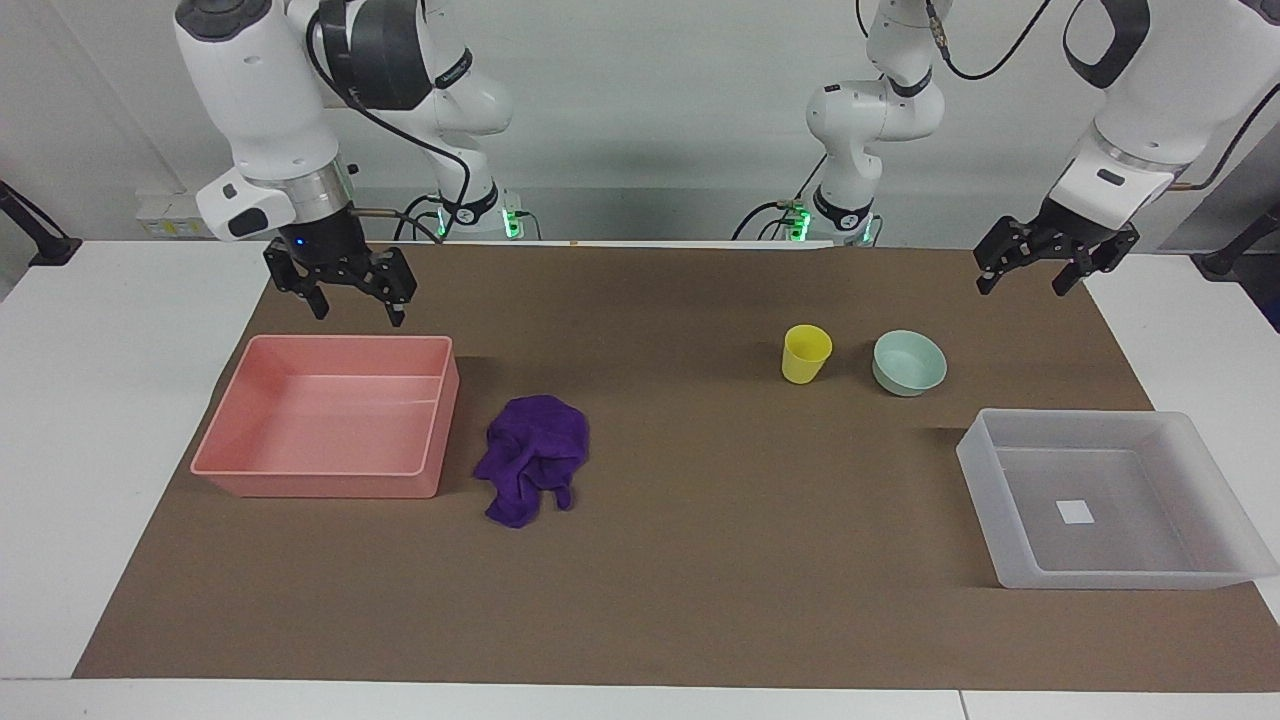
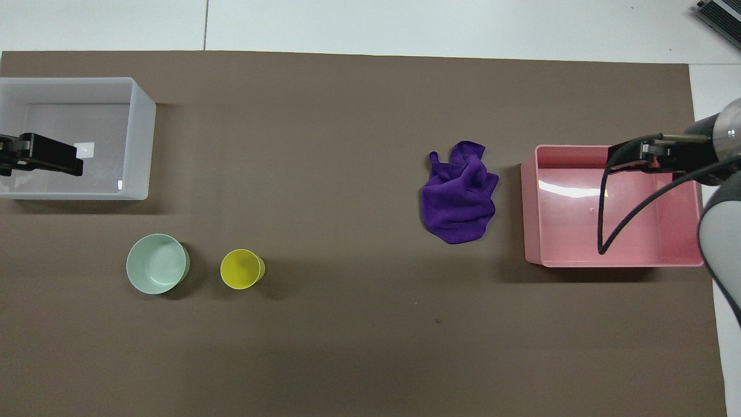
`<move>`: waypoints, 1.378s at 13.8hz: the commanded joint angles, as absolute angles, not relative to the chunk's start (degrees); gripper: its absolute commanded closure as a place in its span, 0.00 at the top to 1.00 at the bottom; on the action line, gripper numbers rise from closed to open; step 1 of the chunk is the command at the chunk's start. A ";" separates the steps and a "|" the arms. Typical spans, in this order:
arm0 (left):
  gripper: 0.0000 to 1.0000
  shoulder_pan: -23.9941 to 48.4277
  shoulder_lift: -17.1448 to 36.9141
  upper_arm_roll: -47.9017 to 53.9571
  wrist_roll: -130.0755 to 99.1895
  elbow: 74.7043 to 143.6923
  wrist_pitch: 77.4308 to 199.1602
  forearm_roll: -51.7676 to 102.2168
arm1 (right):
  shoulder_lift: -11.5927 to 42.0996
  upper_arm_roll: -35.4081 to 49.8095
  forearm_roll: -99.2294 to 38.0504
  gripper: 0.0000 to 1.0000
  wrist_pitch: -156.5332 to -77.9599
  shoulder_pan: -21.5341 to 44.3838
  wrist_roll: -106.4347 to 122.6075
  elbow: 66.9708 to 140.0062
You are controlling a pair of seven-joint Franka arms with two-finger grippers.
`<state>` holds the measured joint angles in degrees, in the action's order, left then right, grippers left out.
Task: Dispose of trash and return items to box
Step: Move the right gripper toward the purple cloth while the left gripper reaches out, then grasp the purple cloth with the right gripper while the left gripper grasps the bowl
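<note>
The purple cloth rag [image 1: 533, 455] [image 2: 459, 200] lies crumpled on the brown mat beside the pink tub. The yellow cup [image 1: 806, 354] [image 2: 242, 269] and the mint-green bowl [image 1: 909, 362] [image 2: 157, 263] stand upright side by side, nearer to the robots than the frosted-white box [image 1: 1075, 416] [image 2: 142, 139], which holds nothing. My right gripper [image 1: 360, 316] [image 2: 631, 162] is open and empty, in the air over the pink tub. My left gripper [image 1: 1020, 289] [image 2: 58, 163] is open and empty, raised at the left arm's end; seen from overhead it covers part of the box.
The pink rectangular tub [image 1: 320, 485] [image 2: 529, 208] stands empty at the right arm's end of the mat. The brown mat [image 1: 700, 560] covers most of the white table. A black cable hangs from the right arm over the pink tub.
</note>
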<state>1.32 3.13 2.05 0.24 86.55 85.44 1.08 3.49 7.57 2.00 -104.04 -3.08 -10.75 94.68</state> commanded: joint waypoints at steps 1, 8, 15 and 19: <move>1.00 2.11 2.21 1.76 0.00 90.50 81.83 0.53 | 6.66 7.73 3.16 1.00 -108.44 -1.50 -9.93 95.62; 1.00 -2.02 -13.88 1.49 0.35 125.48 99.20 3.51 | 15.19 7.56 3.95 1.00 -122.76 4.65 -15.72 99.83; 1.00 -6.50 -2.65 1.49 1.58 131.92 114.25 7.02 | 18.19 7.65 5.71 1.00 -134.19 6.50 -18.54 108.10; 0.76 -6.42 0.43 1.49 1.58 131.66 117.51 7.82 | 20.56 7.65 5.89 0.99 -137.11 7.82 -18.81 110.12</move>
